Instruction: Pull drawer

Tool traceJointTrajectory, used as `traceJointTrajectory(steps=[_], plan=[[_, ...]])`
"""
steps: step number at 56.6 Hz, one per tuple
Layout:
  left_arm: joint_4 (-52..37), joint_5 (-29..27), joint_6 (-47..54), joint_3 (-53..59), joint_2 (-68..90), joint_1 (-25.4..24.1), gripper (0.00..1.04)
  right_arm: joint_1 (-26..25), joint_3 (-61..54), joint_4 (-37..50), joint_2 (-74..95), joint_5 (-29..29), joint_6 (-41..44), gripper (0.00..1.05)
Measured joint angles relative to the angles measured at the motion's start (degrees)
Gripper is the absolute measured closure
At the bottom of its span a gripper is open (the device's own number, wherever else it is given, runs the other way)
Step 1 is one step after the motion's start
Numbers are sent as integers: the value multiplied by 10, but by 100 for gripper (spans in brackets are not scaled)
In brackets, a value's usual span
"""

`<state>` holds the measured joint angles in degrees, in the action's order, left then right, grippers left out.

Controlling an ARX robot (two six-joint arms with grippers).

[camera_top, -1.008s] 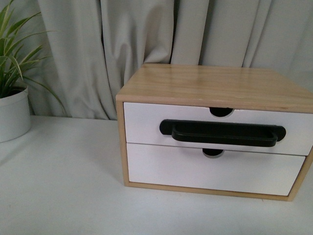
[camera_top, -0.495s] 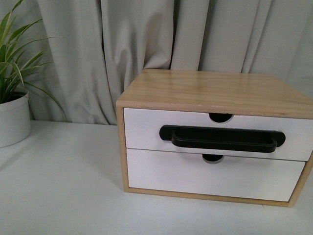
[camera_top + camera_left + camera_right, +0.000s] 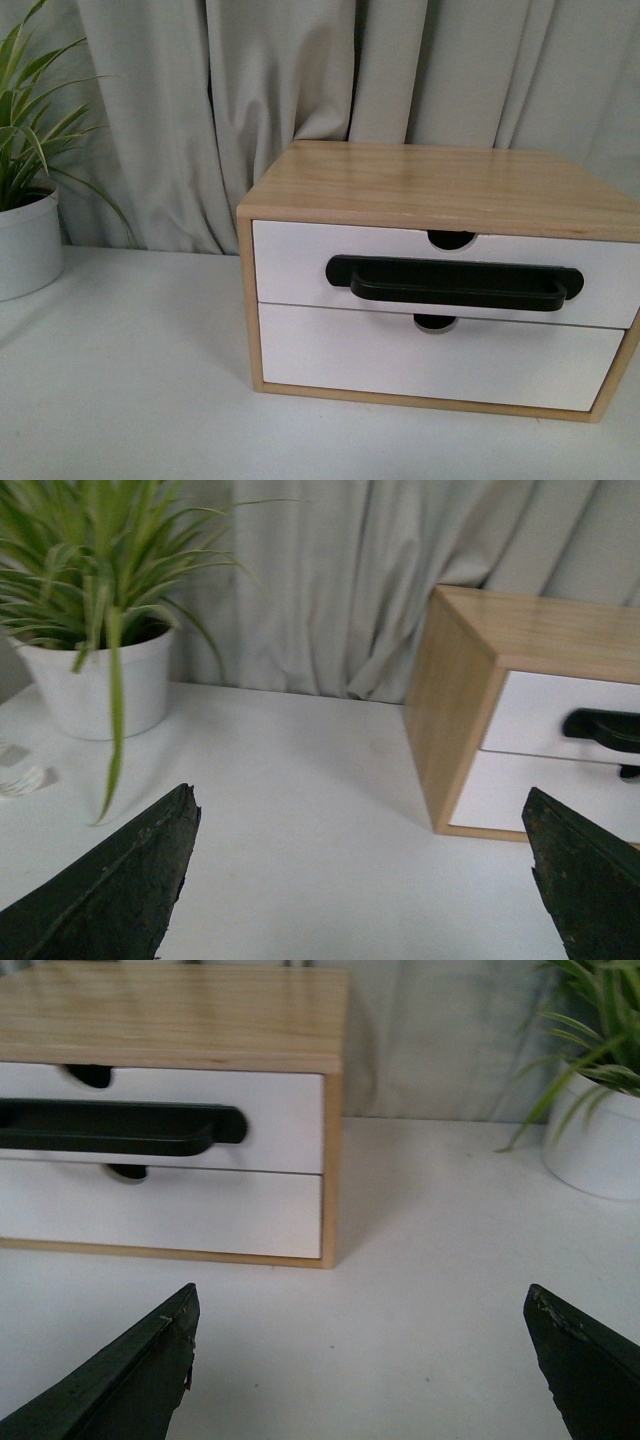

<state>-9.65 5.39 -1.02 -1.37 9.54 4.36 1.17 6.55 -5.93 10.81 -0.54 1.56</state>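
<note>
- Left gripper (image 3: 358,795): its two dark fingers (image 3: 120,880) are spread wide over bare table (image 3: 300,810), holding nothing.
- Right gripper (image 3: 360,1290): spread wide too, empty, above the table in front of the box.
- Neither arm shows in the front view.
- Drawer (image 3: 290,260): right of centre in the front view, upper slot of the wooden box (image 3: 440,185). It sits shut, flush with the frame.
- Handle (image 3: 455,282): a long black bar across the drawer's face, with the notch (image 3: 451,239) just above it.
- Lower front (image 3: 400,355): plain white, directly beneath the drawer.
- Plant (image 3: 25,110) in a white pot (image 3: 28,245): left edge of the frame, well apart from the box.
- Curtain (image 3: 250,100): grey folds fill the background.
</note>
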Motion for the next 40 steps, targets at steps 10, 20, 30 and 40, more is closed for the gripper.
traceJointTrajectory(steps=[10,20,30,40], plan=[[-90,122,124,-45,169,36,6,-18,91,-18,131,127,107,9],[-109,228,345,-146,375,66,6,-20,197,-67,285,215,255,9],[-7,259,570,-271,504,124,6,2,271,-146,372,270,390,9],[94,245,695,-377,602,179,6,14,334,-206,425,301,499,9]])
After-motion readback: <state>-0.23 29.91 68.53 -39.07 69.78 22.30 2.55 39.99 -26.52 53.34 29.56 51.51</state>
